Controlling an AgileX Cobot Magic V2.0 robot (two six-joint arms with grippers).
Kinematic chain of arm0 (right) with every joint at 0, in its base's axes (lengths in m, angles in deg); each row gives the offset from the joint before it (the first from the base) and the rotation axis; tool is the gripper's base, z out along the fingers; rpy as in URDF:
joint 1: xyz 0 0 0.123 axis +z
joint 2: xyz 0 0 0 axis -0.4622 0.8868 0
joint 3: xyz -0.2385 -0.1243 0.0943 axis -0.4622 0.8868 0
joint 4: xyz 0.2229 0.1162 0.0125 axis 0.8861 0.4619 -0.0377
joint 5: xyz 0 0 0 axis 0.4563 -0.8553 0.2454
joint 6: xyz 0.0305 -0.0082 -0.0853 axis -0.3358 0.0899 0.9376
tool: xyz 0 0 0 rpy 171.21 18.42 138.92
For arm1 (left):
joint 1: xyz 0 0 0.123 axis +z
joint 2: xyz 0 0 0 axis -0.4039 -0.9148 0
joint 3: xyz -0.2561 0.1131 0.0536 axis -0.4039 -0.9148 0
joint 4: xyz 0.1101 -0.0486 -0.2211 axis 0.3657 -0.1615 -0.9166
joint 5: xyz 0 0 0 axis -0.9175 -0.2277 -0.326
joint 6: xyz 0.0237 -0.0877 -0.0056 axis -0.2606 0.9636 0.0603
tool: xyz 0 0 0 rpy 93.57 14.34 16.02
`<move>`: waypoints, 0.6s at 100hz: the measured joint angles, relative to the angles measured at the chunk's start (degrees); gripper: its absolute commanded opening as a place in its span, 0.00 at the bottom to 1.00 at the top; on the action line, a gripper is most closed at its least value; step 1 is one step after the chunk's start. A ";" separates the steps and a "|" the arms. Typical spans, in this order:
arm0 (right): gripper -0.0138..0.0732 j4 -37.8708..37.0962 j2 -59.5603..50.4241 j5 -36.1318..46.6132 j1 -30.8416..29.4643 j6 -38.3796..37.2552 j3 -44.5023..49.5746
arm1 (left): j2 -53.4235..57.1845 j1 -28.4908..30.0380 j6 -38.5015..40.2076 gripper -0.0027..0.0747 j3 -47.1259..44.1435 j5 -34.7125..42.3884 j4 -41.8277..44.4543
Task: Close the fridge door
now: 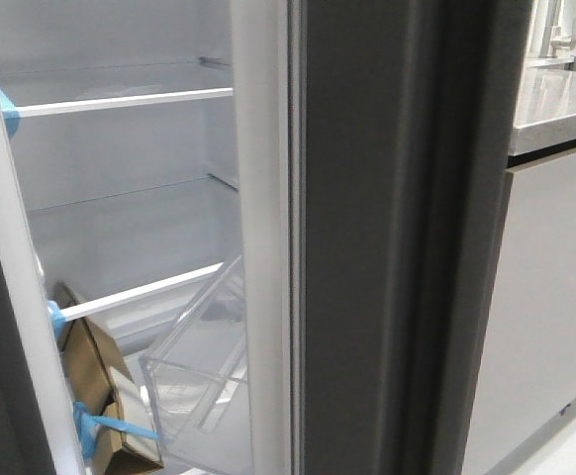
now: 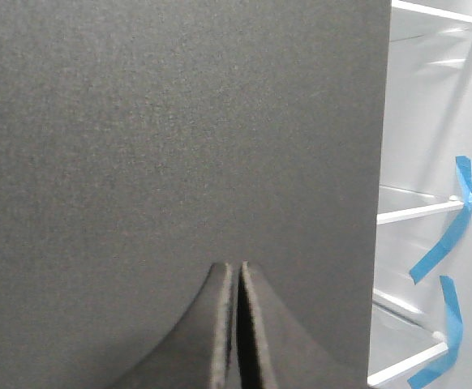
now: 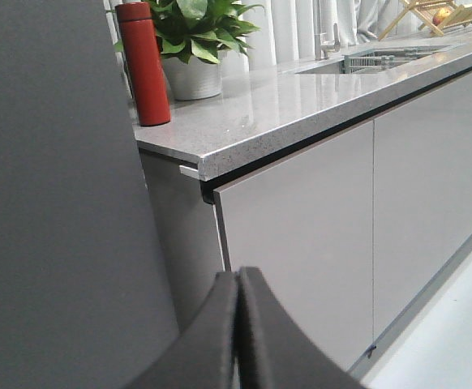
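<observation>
The fridge door (image 1: pixel 367 247) stands open, edge-on in the middle of the front view. I see its thick dark-grey edge, with its white-rimmed inner face and clear plastic bin (image 1: pixel 204 376) to the left. Its flat grey outer face (image 3: pixel 57 203) fills the near side of the right wrist view. My right gripper (image 3: pixel 238 274) is shut and empty, close beside that face; I cannot tell if it touches. My left gripper (image 2: pixel 237 267) is shut and empty, tips against or very near a flat dark-grey panel (image 2: pixel 179 146). I cannot tell whether that panel is the door. Neither gripper shows in the front view.
The fridge interior (image 1: pixel 130 198) has white-trimmed shelves with blue tape and a brown box (image 1: pixel 105 396) low down. Right of the door are a grey stone countertop (image 1: pixel 555 104) and pale cabinet fronts (image 1: pixel 545 297). A red bottle (image 3: pixel 143 65), potted plant (image 3: pixel 191 32) and sink (image 3: pixel 382 55) sit on the counter.
</observation>
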 measured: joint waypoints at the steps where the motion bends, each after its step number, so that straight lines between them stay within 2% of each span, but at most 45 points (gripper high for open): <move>1: 0.11 0.00 0.00 0.00 0.00 0.00 0.00 | 0.00 0.00 0.00 0.01 0.00 0.00 0.00; 19: 0.11 0.27 0.00 1.76 0.00 0.00 0.00 | 0.00 0.00 0.00 0.01 0.00 0.00 0.00; 60: 0.11 9.94 0.00 7.67 0.00 -0.75 0.00 | 0.00 0.00 0.00 0.01 0.00 0.00 0.00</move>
